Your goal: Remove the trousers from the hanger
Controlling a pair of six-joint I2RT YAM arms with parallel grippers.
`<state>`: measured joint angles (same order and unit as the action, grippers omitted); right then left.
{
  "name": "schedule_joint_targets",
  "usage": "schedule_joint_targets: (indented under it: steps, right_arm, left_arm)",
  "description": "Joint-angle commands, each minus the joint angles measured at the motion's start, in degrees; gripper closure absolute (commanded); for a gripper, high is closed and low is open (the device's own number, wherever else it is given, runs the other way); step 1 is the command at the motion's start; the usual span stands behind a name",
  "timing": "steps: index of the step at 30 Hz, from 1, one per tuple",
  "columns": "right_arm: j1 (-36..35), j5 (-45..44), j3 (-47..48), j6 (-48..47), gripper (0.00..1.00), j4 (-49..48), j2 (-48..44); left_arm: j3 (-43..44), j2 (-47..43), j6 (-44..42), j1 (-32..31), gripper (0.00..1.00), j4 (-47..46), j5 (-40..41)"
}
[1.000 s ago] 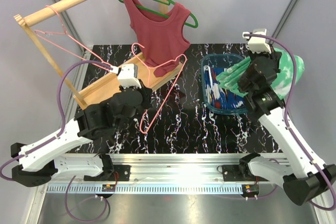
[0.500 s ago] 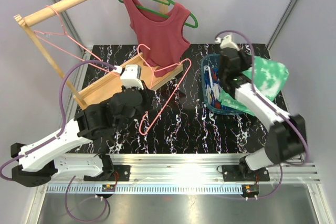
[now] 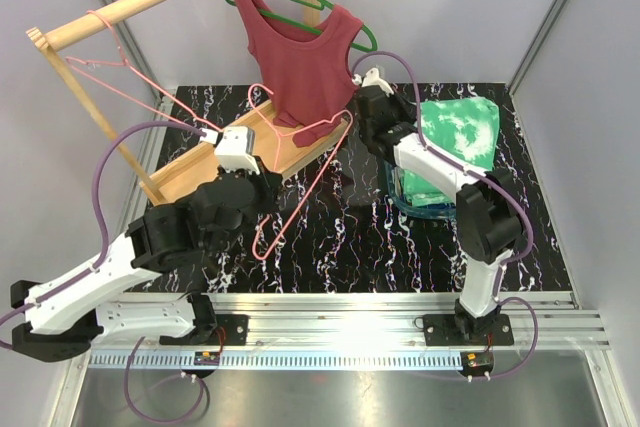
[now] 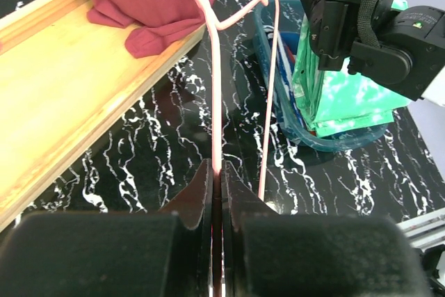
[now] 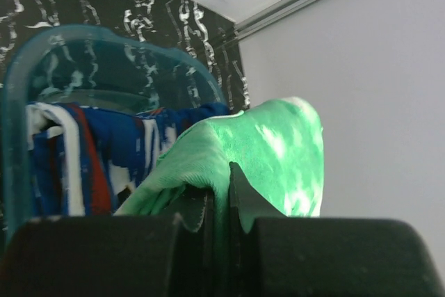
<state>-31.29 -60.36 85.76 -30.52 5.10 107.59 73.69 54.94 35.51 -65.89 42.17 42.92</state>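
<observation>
Gripping the hanger [image 4: 215, 67] with left pincer [image 4: 217, 172], green trousers [image 5: 278, 144] with right pincer [image 5: 217, 196], we should ease them into the tub [image 5: 12, 123] beside it.

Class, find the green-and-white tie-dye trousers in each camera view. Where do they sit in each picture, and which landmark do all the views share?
Top external: the tie-dye trousers lie right of centre, draped over the blue tub.
Left wrist: upper right, hanging over the tub.
Right wrist: centre, pinched in the right gripper.
Shared landmark: the blue tub.
</observation>
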Motion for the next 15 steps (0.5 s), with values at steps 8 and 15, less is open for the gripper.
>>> schedule_joint_targets:
  steps: [8,15]
  right_arm:
    - [2.5,5.3,7.1,16.6,0.92,8.2,4.3]
    - [4.3,21.7,10.1,24.8,0.34,16.1,-2.1]
  left_arm:
    - [1.1,-0.6,-1.8,0.1,1.00,-0.2,1.5]
    - [3.9,-0.9,-4.3,0.1,1.00,1.6,3.8]
